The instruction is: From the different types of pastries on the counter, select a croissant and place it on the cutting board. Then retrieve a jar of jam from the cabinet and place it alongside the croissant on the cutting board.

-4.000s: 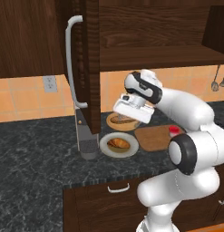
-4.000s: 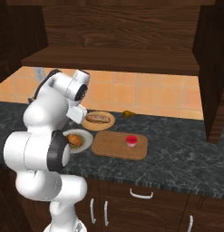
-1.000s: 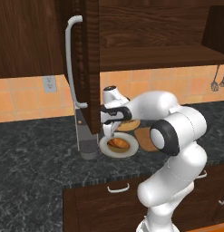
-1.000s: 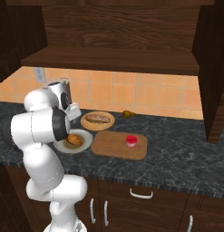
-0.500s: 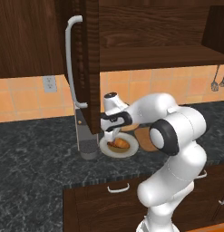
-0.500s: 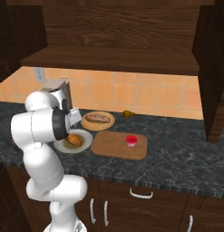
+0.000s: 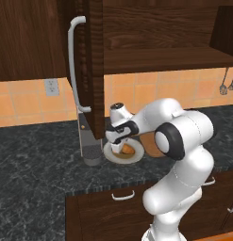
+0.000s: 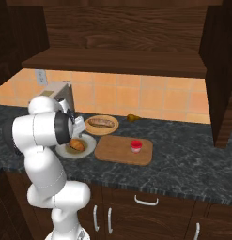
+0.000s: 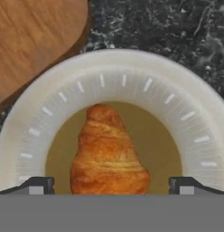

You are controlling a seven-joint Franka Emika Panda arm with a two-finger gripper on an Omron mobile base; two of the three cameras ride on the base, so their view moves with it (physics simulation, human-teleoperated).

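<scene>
Left base view: arm reaches low over the pale plate (image 7: 119,157), which sits on the counter (image 7: 37,160) just beside the open cabinet (image 7: 92,70) door. Gripper (image 7: 119,143) hangs right above the plate; jaw state unreadable from this side. A sliver of croissant (image 7: 128,149) shows past the hand. Count: one plate, one door handle (image 7: 74,66).

Right base view: croissant (image 8: 77,145) lies on the plate (image 8: 87,151), hand close above it. Board (image 8: 118,152) sits just beside the plate, on the side away from the arm. Jar (image 8: 135,146) already stands on the board. Roll (image 8: 101,123) rests on a tan plate (image 8: 112,126) behind the pale plate, toward the wall. Count: two pastries, two plates, one board, one jar, plus one small brown item (image 8: 132,117) by the wall, too small to identify.

Hand view: croissant (image 9: 109,152) centred on the plate (image 9: 186,113), board (image 9: 36,41) corner beyond the rim. Fingertips (image 9: 37,186) spread wide, one either side of the croissant, neither touching; nothing held.

Judgement: step in hand is the croissant grasp. Do it well by descending straight until the tips flank the widest part, stopping short of the plate, then closing gently; pastry is soft and may crush or slip
</scene>
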